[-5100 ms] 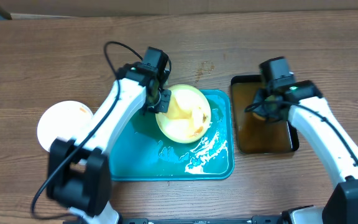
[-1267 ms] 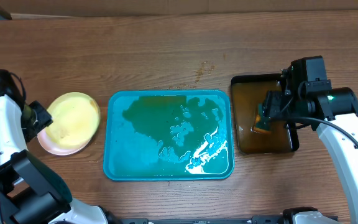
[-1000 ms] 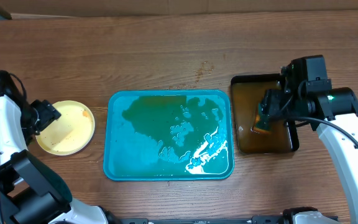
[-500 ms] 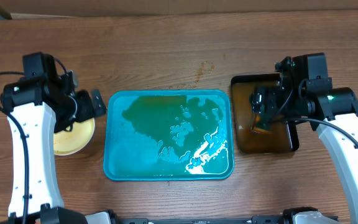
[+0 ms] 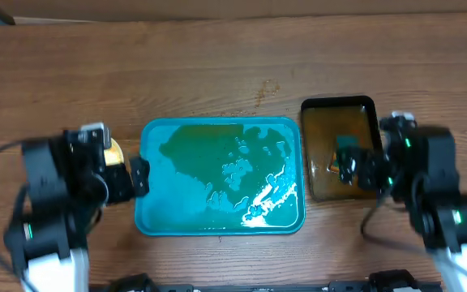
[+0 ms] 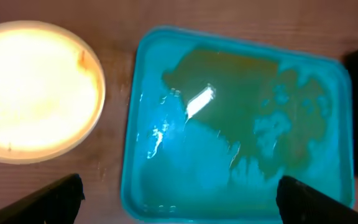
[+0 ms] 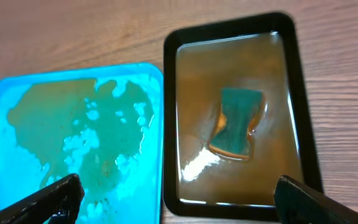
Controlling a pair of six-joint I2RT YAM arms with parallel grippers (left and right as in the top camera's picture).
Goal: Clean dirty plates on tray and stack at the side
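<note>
- Turquoise plastic tray point(image 5: 177, 203) sits mid-table, long side left to right. Its floor is wet: a darker greenish film across the upper half and white foam streaks toward the lower right.
- No plate lies on the tray.
- Plates point(image 6: 36, 93) rest on the wooden table point(image 5: 217, 65), just beside the tray's left edge and not touching it. Only the top face shows in the left wrist view, pale yellow-green and washed out by glare. There is a small orange-brown fleck near its upper right rim. How many plates lie under it cannot be told.
- In the overhead view the left arm covers almost all of the plates; only a thin yellow sliver shows.
- Left gripper point(image 6: 179, 202): jaws spread wide, the dark fingertips point(image 6: 48, 199) sitting at opposite bottom corners of its own camera view. Nothing is between them. It hangs above the gap between plates and tray.
- Right gripper point(image 7: 179, 202): jaws likewise fully apart and holding nothing, fingertips point(image 7: 328, 199) at the bottom corners. It is above the near end of the black tray point(image 5: 337, 101).
- Black tray stands just right of the turquoise one, narrow gap between them, and holds brownish water.
- Sponge point(image 7: 236, 127), green with a tan edge, lies in that water near the middle, clear of both jaws.
</note>
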